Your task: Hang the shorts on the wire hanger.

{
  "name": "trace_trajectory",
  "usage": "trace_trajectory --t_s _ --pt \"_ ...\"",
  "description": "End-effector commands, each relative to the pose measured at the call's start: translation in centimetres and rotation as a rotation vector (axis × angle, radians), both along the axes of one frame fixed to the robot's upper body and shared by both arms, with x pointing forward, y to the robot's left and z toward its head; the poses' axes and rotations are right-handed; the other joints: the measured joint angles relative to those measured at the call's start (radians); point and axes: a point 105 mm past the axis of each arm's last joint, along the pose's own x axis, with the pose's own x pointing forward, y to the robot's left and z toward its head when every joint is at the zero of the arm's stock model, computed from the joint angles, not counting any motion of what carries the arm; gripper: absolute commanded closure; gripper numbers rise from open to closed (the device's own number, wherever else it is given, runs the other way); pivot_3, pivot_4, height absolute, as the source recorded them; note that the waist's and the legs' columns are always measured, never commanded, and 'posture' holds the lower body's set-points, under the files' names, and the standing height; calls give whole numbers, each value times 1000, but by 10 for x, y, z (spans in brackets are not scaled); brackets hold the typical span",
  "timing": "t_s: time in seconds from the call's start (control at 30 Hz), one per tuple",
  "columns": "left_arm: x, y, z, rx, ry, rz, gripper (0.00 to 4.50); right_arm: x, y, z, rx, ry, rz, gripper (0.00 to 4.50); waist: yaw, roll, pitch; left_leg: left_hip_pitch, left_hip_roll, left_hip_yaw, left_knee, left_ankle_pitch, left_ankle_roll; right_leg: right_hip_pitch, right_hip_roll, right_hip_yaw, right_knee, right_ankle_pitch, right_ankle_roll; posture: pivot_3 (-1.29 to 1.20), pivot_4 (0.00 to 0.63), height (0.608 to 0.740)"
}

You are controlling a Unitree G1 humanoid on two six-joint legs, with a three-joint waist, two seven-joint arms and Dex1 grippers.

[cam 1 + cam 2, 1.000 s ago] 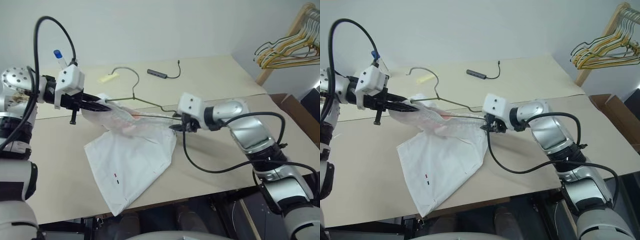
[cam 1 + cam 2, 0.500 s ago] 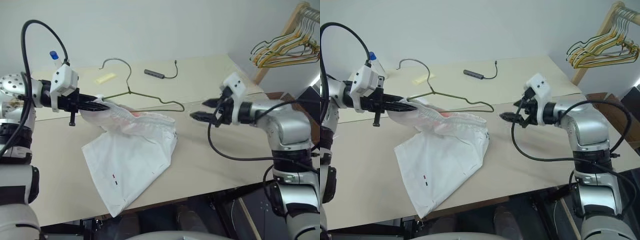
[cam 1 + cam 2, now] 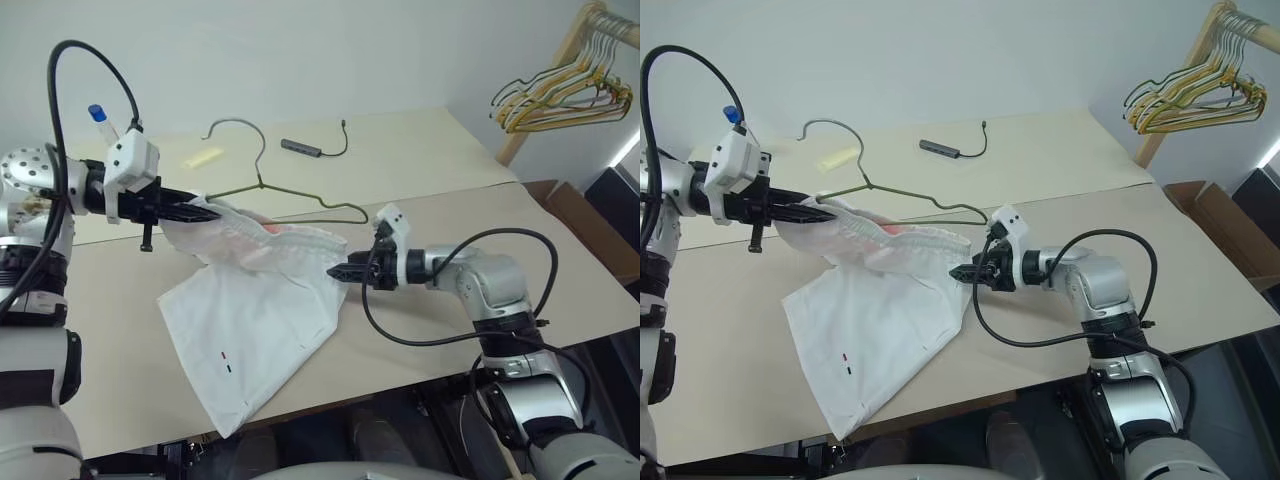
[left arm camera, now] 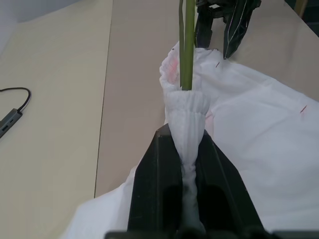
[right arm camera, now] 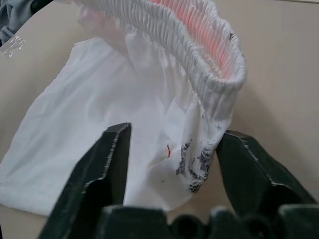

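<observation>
The white shorts [image 3: 255,320] lie partly on the table, their gathered waistband lifted at its left end. My left gripper [image 3: 205,212] is shut on that bunched waistband [image 4: 187,119]. The thin olive wire hanger [image 3: 262,185] runs into the waistband right at the left fingers [image 4: 159,164], its hook standing up clear of the table. My right gripper [image 3: 338,271] is open at the waistband's right end. That corner of the waistband [image 5: 219,84] sits between its fingers [image 5: 107,159], close to one of them, and is not clamped.
A bunch of yellowish and dark hangers [image 3: 560,85] hangs on a wooden rack at the far right. A small grey hub with its cable [image 3: 305,149] and a yellow slip [image 3: 205,157] lie at the table's back. A cardboard box [image 3: 590,225] stands beyond the right edge.
My right gripper let go, swung out to the right with its fingers wide, then came back lower, rolled over, to the waistband's right end. The left gripper kept its hold in place.
</observation>
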Motion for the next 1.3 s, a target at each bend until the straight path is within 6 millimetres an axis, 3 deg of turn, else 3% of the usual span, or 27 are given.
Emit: trace_trajectory --t_s 0.03,0.17,0.23,0.5,0.8,1.1,1.3 --pt "-2 2 18 -18 -61 -1 4500 8 -1 6 -16 -48 -15 2695 2 0 0 0 0 0 0 0 0 0 0 0 0 0 0 -7 0 740" --pt "-3 3 17 -18 -60 1 4500 8 -1 1 -14 -33 -20 4035 3 0 0 0 0 0 1 0 0 0 0 0 1 0 0 -3 0 740" --pt "-4 4 16 -17 -58 4 4500 8 -3 2 -12 -34 -30 4472 3 0 0 0 0 -1 1 0 0 0 0 0 1 0 0 -3 0 740" --pt "-8 7 15 -11 -52 5 4500 14 -27 10 -46 -131 -107 4472 3 0 0 0 0 -1 1 0 0 0 0 0 1 0 0 -8 0 740" --pt "-8 15 -2 82 -25 33 4500 20 -70 24 -113 -200 -192 4472 3 0 0 0 0 -1 1 0 0 0 0 0 1 0 0 -20 0 740" --pt "-3 15 -14 141 -32 50 4500 13 -70 34 -167 -277 -155 4472 3 0 0 0 0 -1 1 0 0 0 0 0 0 0 0 -26 0 740" --pt "-3 7 -9 128 -58 21 4500 -3 -38 78 -288 -517 46 4472 2 0 0 -1 0 -1 1 0 1 0 0 0 0 0 0 -34 0 740"
